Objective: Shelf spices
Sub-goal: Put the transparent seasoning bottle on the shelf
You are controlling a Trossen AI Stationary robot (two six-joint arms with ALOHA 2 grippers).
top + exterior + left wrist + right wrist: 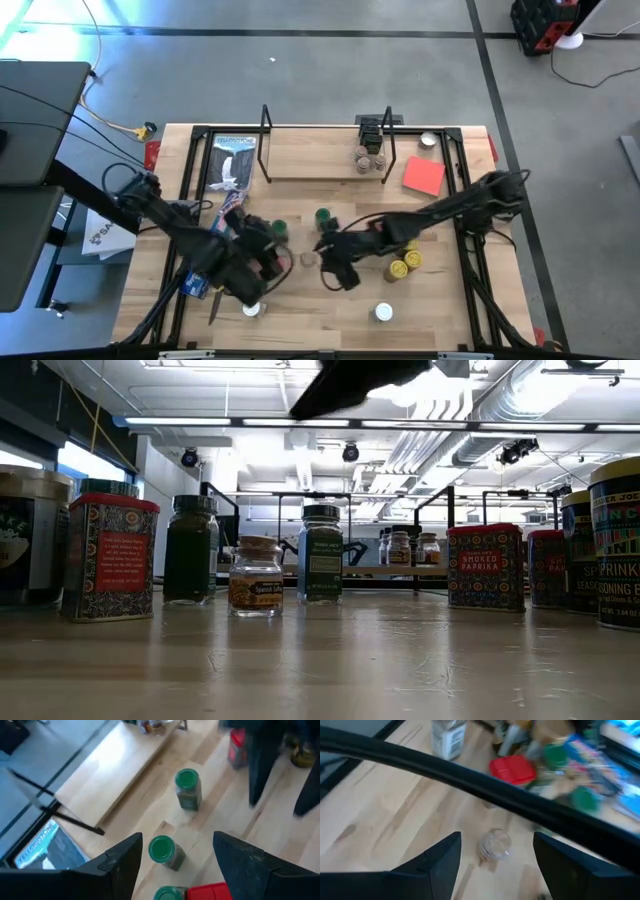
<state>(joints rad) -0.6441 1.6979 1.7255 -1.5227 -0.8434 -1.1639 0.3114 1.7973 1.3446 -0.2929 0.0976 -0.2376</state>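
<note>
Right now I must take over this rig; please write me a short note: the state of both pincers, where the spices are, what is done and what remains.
Left pincer: open, empty, above a green-lid jar.
Right pincer: open, empty, above a small clear jar at table centre.
Shelf: only a few jars stand near its right end.
Left to do: most spices remain on the table, among them the yellow jars and white-lid jars.

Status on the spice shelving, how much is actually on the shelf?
Done: only a few jars stand on the shelf, near its right end.
In hand: nothing. The left gripper is open above a green-lidded jar; the right gripper is open over a small clear jar.
Left: most spices, including the yellow-lidded jars and red tins, sit on the table.
</note>
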